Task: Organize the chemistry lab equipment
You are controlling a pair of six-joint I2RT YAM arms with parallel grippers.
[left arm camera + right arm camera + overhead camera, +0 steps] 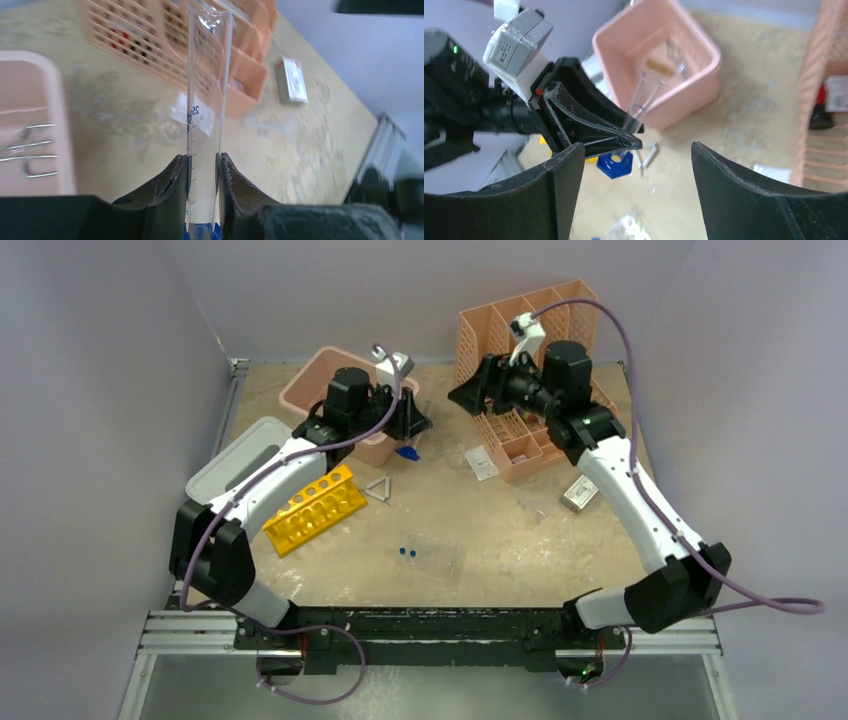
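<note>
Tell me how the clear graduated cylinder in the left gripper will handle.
The graduated cylinder is tall and narrow over a small blue base, so it probably tips easily if nudged high up. Its smooth clear wall may slip in the left gripper. It looks thin-walled, so it is likely light and possibly breakable.

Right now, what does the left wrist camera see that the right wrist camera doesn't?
Only the left wrist view shows the printed scale on the clear graduated cylinder and a small white box. Only the right wrist view shows both jaws of the right gripper, wide open and empty. Both views show the left gripper shut on the graduated cylinder, the pink tub and the peach slotted holder.
</note>
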